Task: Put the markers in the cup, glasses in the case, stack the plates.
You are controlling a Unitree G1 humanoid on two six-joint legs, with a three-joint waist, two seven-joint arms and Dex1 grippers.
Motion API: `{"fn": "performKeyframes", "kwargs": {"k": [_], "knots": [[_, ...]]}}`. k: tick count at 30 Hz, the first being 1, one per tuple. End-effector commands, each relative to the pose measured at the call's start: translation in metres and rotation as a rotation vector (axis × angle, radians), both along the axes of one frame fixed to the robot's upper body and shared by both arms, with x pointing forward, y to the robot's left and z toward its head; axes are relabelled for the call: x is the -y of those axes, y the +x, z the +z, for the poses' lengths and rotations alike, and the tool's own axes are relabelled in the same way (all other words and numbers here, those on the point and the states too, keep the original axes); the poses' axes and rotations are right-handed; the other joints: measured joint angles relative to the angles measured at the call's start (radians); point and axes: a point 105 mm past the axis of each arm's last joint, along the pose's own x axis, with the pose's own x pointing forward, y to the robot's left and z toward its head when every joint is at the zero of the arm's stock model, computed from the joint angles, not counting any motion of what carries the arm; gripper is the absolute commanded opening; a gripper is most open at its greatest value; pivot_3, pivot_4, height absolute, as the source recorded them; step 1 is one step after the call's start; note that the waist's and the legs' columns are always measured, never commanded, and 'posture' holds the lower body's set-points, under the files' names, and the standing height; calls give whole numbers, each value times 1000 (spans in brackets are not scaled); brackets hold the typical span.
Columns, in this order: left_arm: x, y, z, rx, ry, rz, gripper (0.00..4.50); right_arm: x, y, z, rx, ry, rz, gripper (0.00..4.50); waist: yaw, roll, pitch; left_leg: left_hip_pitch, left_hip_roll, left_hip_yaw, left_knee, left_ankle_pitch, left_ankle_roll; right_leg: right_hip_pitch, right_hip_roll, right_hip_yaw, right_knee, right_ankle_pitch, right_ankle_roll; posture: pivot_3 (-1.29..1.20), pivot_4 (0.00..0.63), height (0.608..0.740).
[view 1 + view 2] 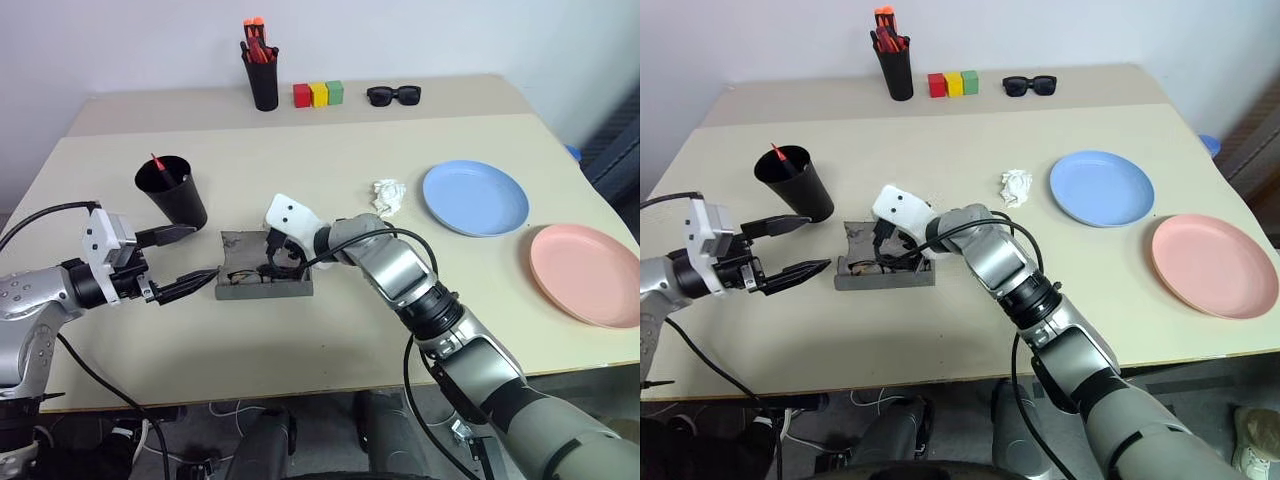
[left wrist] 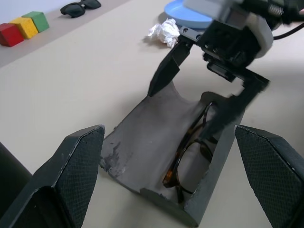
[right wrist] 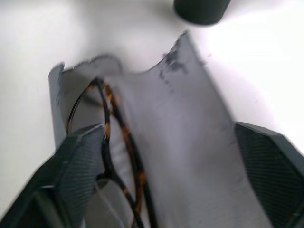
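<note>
Saw glasses (image 2: 190, 152) lying inside open case (image 1: 262, 272), right gripper (image 2: 190, 97) spread wide above it, left gripper (image 1: 186, 260) agape beside it, cup (image 1: 172, 190) just behind.

Glasses (image 2: 190, 156) lie in the open case (image 2: 156, 142), apparently released.

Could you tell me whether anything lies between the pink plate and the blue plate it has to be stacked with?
Nothing visible does. The pink plate and the blue plate lie side by side, with bare table between them. The crumpled paper lies on the blue plate's far side.
</note>
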Motion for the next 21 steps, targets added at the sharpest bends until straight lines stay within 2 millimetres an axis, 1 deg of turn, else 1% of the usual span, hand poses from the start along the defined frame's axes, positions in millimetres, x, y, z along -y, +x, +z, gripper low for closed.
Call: {"fn": "performKeyframes", "kwargs": {"k": [1, 3, 5, 6, 7, 8, 9, 10, 12, 14, 18, 19, 20, 21], "knots": [[5, 3, 10, 50, 12, -12, 4500, -1, 7, 33, 82, 111, -1, 4438, 1, 0, 0, 0, 0, 0, 0, 0, 0, 0, 0, 0, 0, 0, 0, 0, 150, 740], [4, 5, 11, 50, 7, -6, 4500, 2, 8, 44, 71, 170, 5, 4438, 1, 0, 0, 0, 0, 0, 0, 0, 0, 0, 0, 0, 0, 0, 0, 0, 150, 740], [5, 7, 11, 52, 7, -6, 4500, 8, 1, 57, 84, 238, 61, 4438, 0, 0, 0, 0, 0, 0, 0, 0, 0, 0, 0, 0, 0, 0, 0, 0, 150, 740], [7, 9, 11, 60, 14, -9, 4500, 15, -8, 73, 58, 349, 123, 4438, 1, 0, 0, 0, 0, 0, 0, 0, 0, 0, 0, 0, 0, 0, 0, 0, 150, 740], [8, 11, 11, 66, 20, -10, 4500, 22, -16, 84, 42, 427, 169, 4438, 1, 0, 0, 0, 0, 0, 0, 0, 0, 0, 0, 0, 0, 0, 0, 0, 150, 740], [10, 13, 13, 71, 8, -10, 4500, 32, -23, 94, 8, 501, 213, 4438, 3, 0, 0, -1, 0, 0, 0, 0, 0, 0, 0, 0, -1, 0, 0, 0, 150, 740], [14, 16, 14, 73, -3, -10, 4500, 45, -26, 98, -5, 538, 218, 4438, 3, 0, 0, -1, 0, 0, 0, 0, 0, 0, 0, 0, -1, 0, 0, 0, 150, 740], [16, 19, 15, 73, -13, -9, 4500, 53, -26, 99, -11, 550, 213, 4438, 6, 0, 0, -1, 0, -1, 0, 0, 0, 0, 0, 0, -1, 0, 0, 0, 150, 740], [22, 22, 20, 95, -29, -14, 4500, 80, -20, 88, -49, 549, 139, 4438, 9, -1, -1, 0, 0, -1, 1, 0, 0, 2, -1, 0, -1, 0, 0, 0, 150, 740], [25, 23, 20, 102, -30, -27, 4500, 93, -21, 80, -31, 525, 99, 4438, 9, -1, -1, 0, 0, -1, 1, 0, 0, 3, -1, 0, -1, 0, 0, 0, 150, 740], [28, 28, 15, 82, -43, -47, 4500, 101, -23, 81, -12, 551, 53, 4438, -6, 2, 1, 1, 0, 2, 0, 0, 0, 1, 0, 1, 0, 0, 0, 0, 150, 740], [28, 30, 16, 80, -54, -48, 4500, 102, -27, 81, -41, 576, 72, 4438, -7, 2, 1, 0, 1, 2, 0, 0, 0, 0, 1, 1, 0, 0, 0, 0, 150, 740], [28, 33, 17, 81, -58, -44, 3969, 105, -31, 81, -65, 596, 80, 3930, -5, 2, 1, 0, 2, 2, 0, 0, 0, 0, 1, 1, 0, 0, 0, 0, 150, 740], [30, 34, 18, 62, -77, -63, 3711, 108, -32, 80, -60, 594, 72, 3704, -2, 2, 1, 0, 2, 1, 0, 0, 0, 0, 2, 1, 0, 0, 0, 0, 150, 740]]}}
